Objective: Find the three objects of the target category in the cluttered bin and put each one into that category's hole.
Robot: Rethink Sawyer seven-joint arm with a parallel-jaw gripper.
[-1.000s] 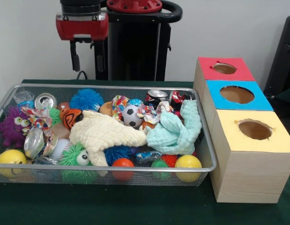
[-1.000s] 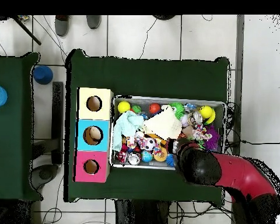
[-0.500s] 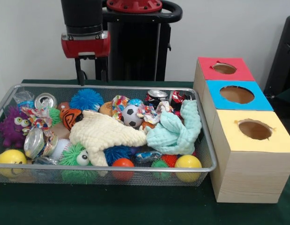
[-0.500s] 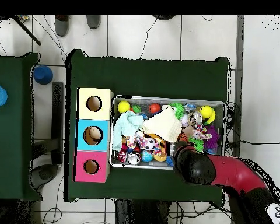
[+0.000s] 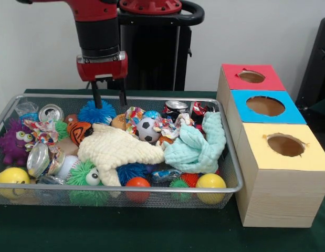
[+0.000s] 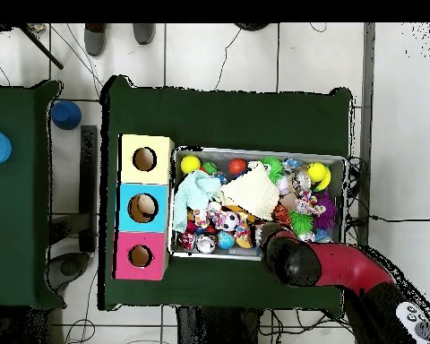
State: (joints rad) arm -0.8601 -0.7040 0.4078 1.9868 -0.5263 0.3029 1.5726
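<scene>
The gripper (image 5: 108,101) hung at the far edge of the wire bin (image 5: 231,157), its two dark fingers parted with nothing between them, their tips just above a blue spiky ball (image 5: 96,112). A cream cloth (image 5: 118,148) lay across the middle of the bin, and a mint cloth (image 5: 198,145) was bunched at the end nearest the boxes. A soccer ball (image 5: 147,129) sat between them. Beside the bin stood the red box (image 5: 250,77), the blue box (image 5: 265,106) and the yellow box (image 5: 284,146), each with a round hole on top.
</scene>
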